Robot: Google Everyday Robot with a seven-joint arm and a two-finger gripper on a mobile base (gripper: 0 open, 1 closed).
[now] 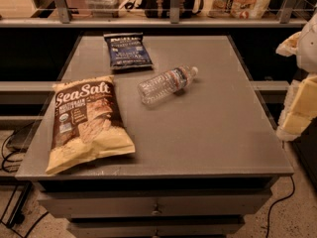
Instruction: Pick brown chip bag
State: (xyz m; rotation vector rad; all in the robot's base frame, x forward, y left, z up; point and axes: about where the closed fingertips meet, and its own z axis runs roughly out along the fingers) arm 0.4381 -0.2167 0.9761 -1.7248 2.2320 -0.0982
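– Brown, crinkly, "Sea Salt" in white across the top: that's my brown chip bag [86,125]. It lies flat on the grey table [223,133], at about 8 o'clock from the table's middle, close to the near left corner.

– What's around it?

– A smaller dark blue chip bag [128,50] sits at 11 o'clock by the far edge, apart from mine. A clear water bottle [166,85] lies on its side just past centre toward 12, near the brown bag's upper right corner but not touching it.

– And your gripper?

– Out at 3 o'clock, beyond the table's right edge. The gripper [299,103] shows only as pale shapes at the side of my view, well apart from the bag. It is wide open. The bag is plainly not in it.

– So which step are you on?

– The very first, I judge: the approach is not yet begun and nothing is grasped. The next move calls for a long reach across the table from 3 toward 8 o'clock, passing on the near side of the bottle so I don't set it rolling. Then I come down over the bag. It looks puffy and slick, so I'd pinch a raised fold or an edge rather than press its middle. It may well slip.
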